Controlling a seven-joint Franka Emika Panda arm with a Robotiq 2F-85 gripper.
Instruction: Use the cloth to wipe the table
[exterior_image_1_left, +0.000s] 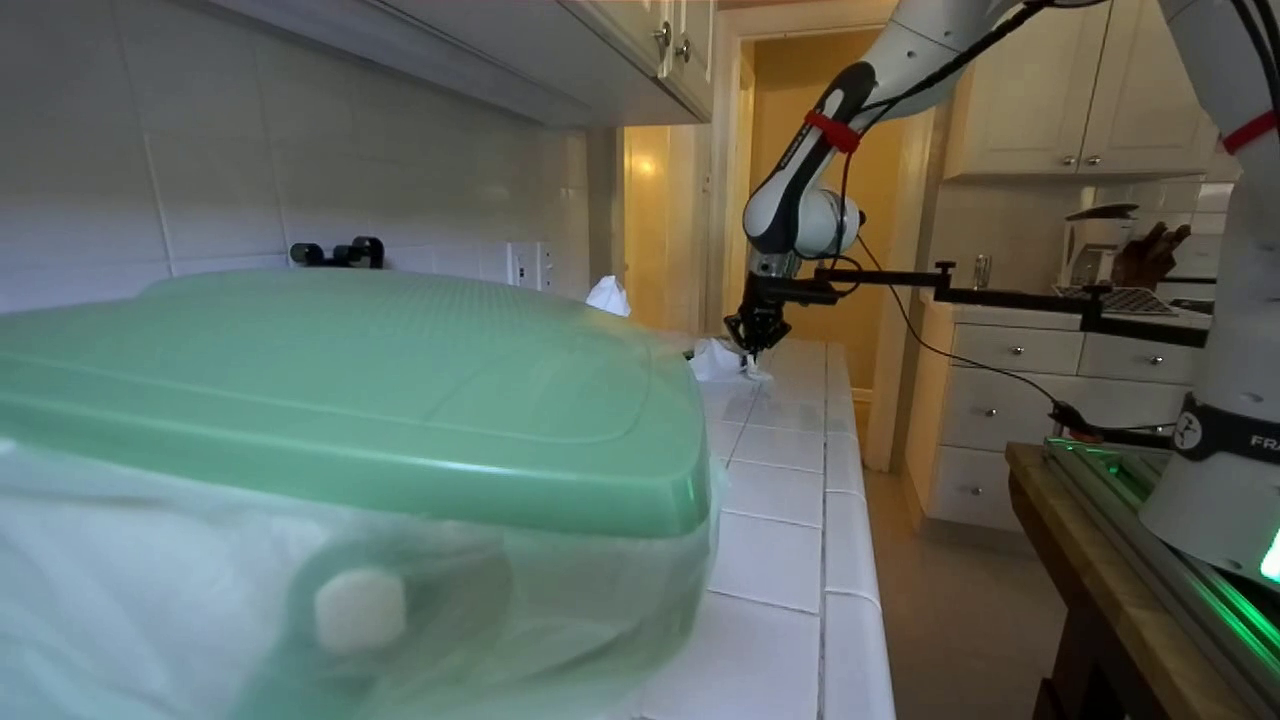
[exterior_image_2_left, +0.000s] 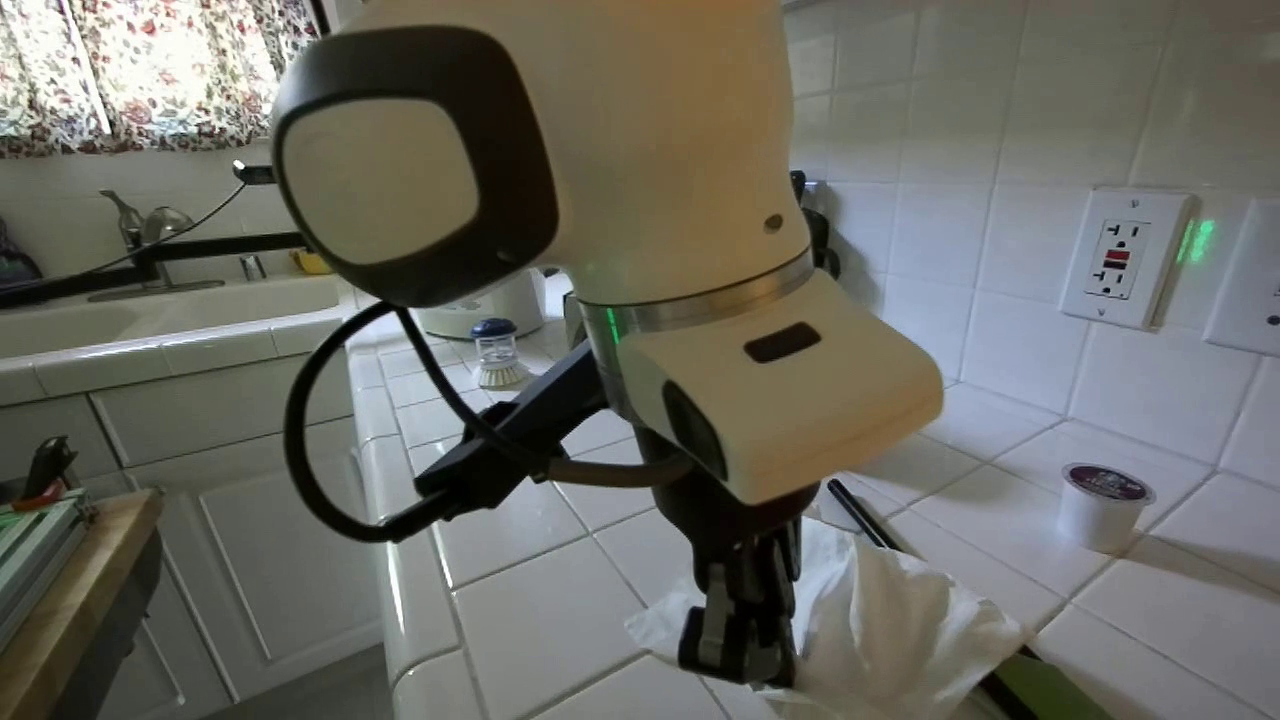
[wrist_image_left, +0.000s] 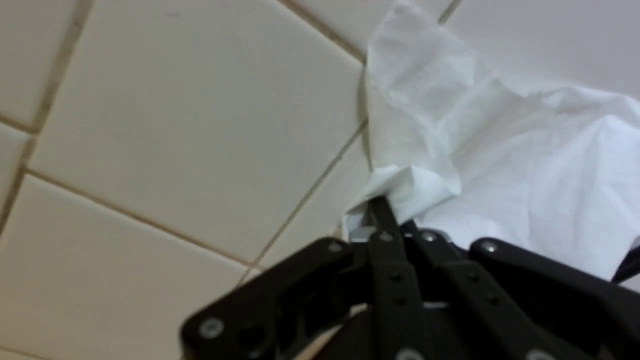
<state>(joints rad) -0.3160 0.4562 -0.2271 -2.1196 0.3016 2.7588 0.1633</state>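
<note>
The cloth is thin, white and crumpled, and lies on the table. It shows in both exterior views (exterior_image_1_left: 716, 360) (exterior_image_2_left: 890, 630) and on the right of the wrist view (wrist_image_left: 540, 170). The table is a white tiled countertop, seen in both exterior views (exterior_image_1_left: 770, 560) (exterior_image_2_left: 540, 620) and in the wrist view (wrist_image_left: 200, 115). My gripper (wrist_image_left: 382, 215) points down at the tiles with its fingers closed on a folded edge of the cloth. It also shows in both exterior views (exterior_image_1_left: 752, 358) (exterior_image_2_left: 740, 660). The fingertips are partly hidden by the cloth.
A large box with a green lid (exterior_image_1_left: 400, 390) stands at the near end of the counter. A white cup (exterior_image_2_left: 1103, 510) stands by the tiled wall. A dark stick (exterior_image_2_left: 862, 515) and a green item (exterior_image_2_left: 1050, 690) lie partly under the cloth. A brush (exterior_image_2_left: 497, 353) stands farther back.
</note>
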